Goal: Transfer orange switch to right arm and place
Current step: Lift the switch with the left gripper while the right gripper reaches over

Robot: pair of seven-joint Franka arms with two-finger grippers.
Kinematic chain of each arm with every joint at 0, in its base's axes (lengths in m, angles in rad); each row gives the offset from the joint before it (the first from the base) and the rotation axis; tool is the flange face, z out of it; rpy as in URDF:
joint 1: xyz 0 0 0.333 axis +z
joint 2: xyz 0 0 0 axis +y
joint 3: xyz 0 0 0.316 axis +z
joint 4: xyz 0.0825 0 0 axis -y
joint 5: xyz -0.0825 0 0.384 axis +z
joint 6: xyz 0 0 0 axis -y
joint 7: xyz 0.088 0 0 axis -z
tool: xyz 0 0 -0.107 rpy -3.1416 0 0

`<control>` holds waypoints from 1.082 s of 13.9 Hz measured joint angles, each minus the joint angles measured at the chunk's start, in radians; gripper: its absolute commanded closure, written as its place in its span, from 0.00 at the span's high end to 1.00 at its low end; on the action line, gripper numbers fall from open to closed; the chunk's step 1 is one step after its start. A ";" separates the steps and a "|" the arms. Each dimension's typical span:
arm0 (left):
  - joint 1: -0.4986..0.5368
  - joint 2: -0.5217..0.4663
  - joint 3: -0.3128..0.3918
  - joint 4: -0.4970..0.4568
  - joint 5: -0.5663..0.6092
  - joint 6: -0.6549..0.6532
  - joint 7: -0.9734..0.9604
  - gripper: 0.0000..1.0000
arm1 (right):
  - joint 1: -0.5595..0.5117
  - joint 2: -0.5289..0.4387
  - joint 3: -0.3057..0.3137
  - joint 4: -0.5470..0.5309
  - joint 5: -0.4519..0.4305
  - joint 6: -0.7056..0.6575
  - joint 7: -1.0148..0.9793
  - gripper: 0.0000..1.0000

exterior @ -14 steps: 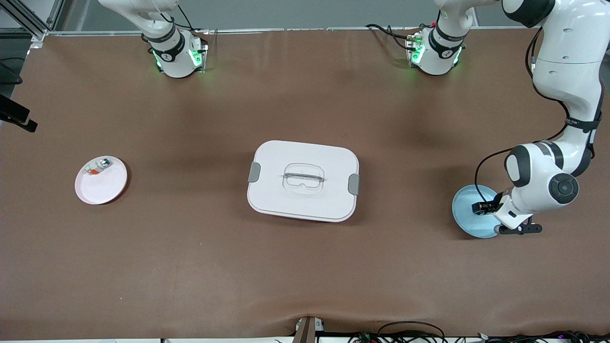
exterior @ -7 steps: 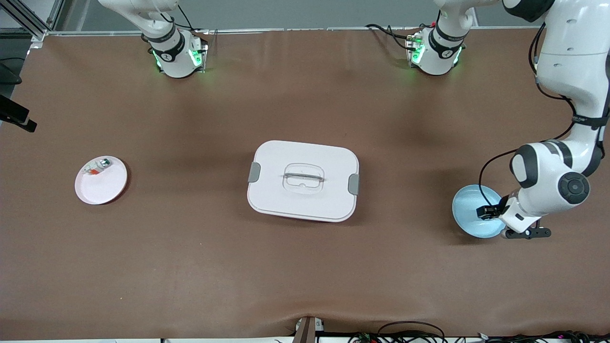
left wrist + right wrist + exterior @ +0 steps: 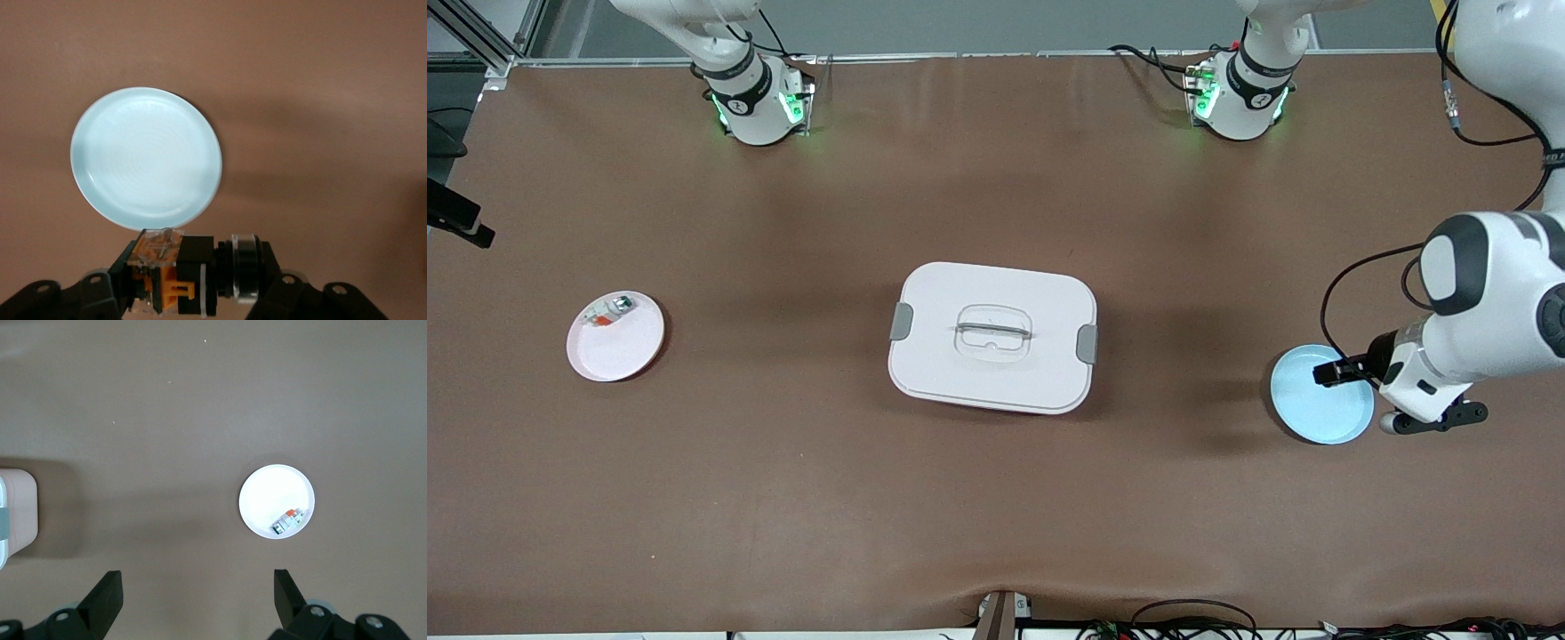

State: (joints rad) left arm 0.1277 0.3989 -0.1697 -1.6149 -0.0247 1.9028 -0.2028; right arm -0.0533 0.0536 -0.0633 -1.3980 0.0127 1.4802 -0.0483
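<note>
the pink plate [image 3: 615, 336] at the right arm's end holds a small clear part [image 3: 609, 311]. the right gripper [image 3: 193, 597] waits high over that end, fingers wide apart. the white box [image 3: 992, 336] sits mid-table. the blue plate [image 3: 1320, 406] now lies bare: the left gripper [image 3: 1327, 372] has risen off it, clamped on the orange switch [image 3: 175, 272], which hangs over the plate. the pick looks done, so the handover comes next.

You see a pale blue plate [image 3: 1320, 409], a white plate [image 3: 618, 342], a white box [image 3: 992, 338] with grey clips, and a brown table [image 3: 996, 498].
</note>
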 measured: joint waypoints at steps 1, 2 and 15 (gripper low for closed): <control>0.000 -0.020 -0.014 0.023 -0.025 -0.054 -0.021 0.19 | 0.006 0.000 0.001 0.000 -0.004 0.000 0.000 1.00; -0.001 -0.042 -0.025 0.049 -0.056 -0.111 -0.044 0.19 | 0.010 0.001 0.001 0.000 -0.007 0.000 0.000 1.00; -0.007 -0.178 -0.356 0.224 -0.302 -0.325 -0.714 0.19 | 0.006 0.207 -0.009 -0.011 -0.021 0.065 0.000 1.00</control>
State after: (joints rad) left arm 0.1206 0.2208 -0.5259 -1.3906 -0.3267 1.5774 -0.9171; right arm -0.0475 0.2609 -0.0727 -1.4094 -0.0079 1.5453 -0.0485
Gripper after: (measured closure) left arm 0.278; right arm 0.000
